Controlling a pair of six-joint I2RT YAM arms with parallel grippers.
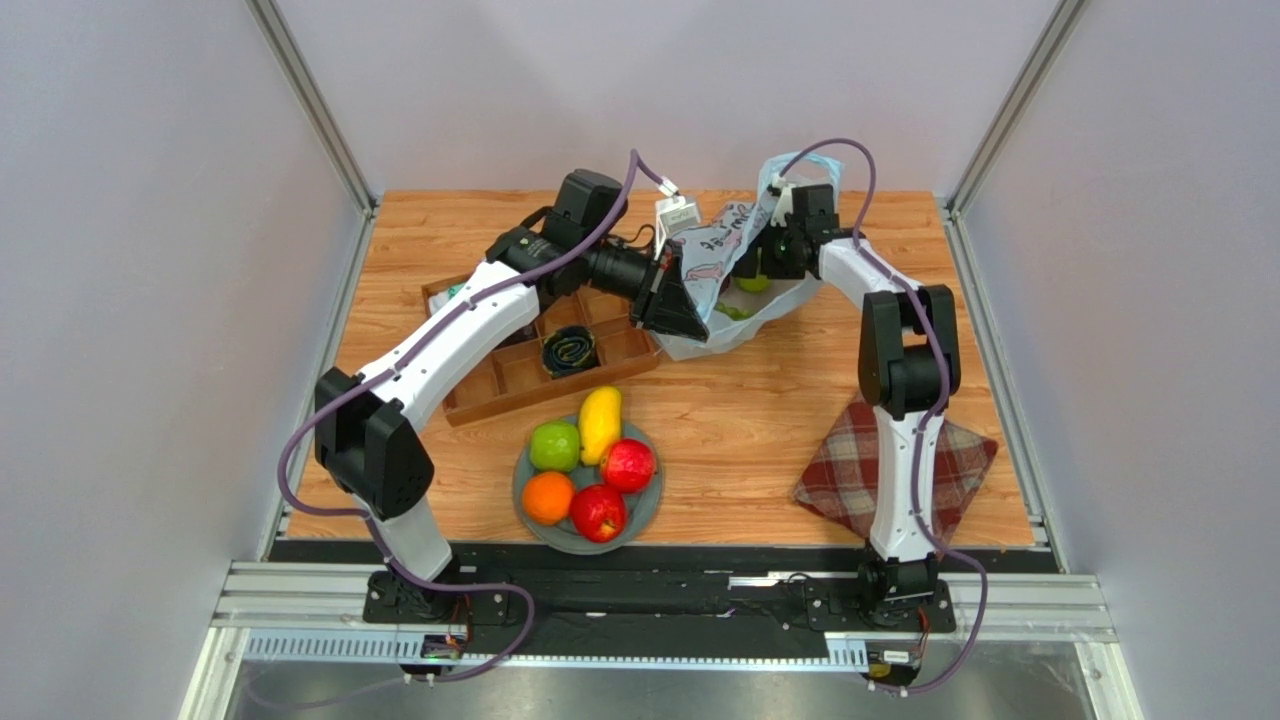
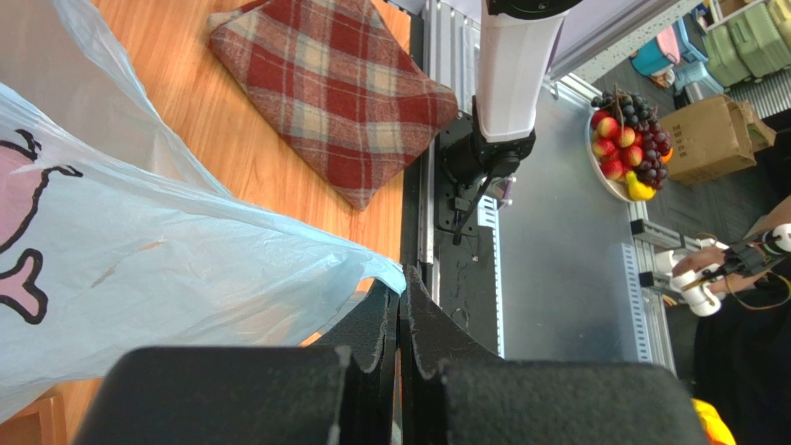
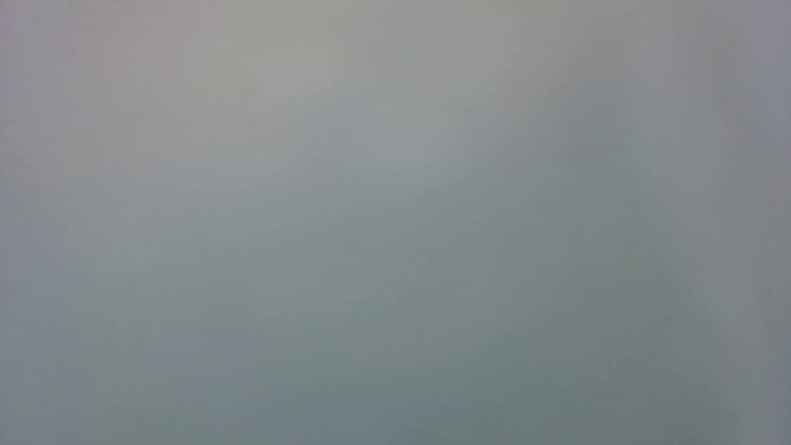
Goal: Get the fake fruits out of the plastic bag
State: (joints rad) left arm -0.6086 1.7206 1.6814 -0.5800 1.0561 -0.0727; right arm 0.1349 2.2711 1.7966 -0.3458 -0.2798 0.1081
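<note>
Top external showed five fake fruits (image 1: 600,512) on the grey plate (image 1: 649,510). Farther back, the left gripper (image 2: 399,283) pinched the plastic bag (image 2: 139,260) rim. The right gripper (image 1: 763,258) was inside beside a green fruit (image 1: 751,282), jaws hidden. The film might slip, shutting the mouth.

**Right wrist cam: flat grey blur, nothing resolved**

The frame was filled edge to edge with a soft, out-of-focus grey. The tone was palest along the top, with a faint pinkish cast toward the upper left. It graded smoothly into a darker grey-green across the middle and lower half, and was deepest at the bottom. The shading changed only gradually. What lay in front of the lens could not be told from this view.
</note>
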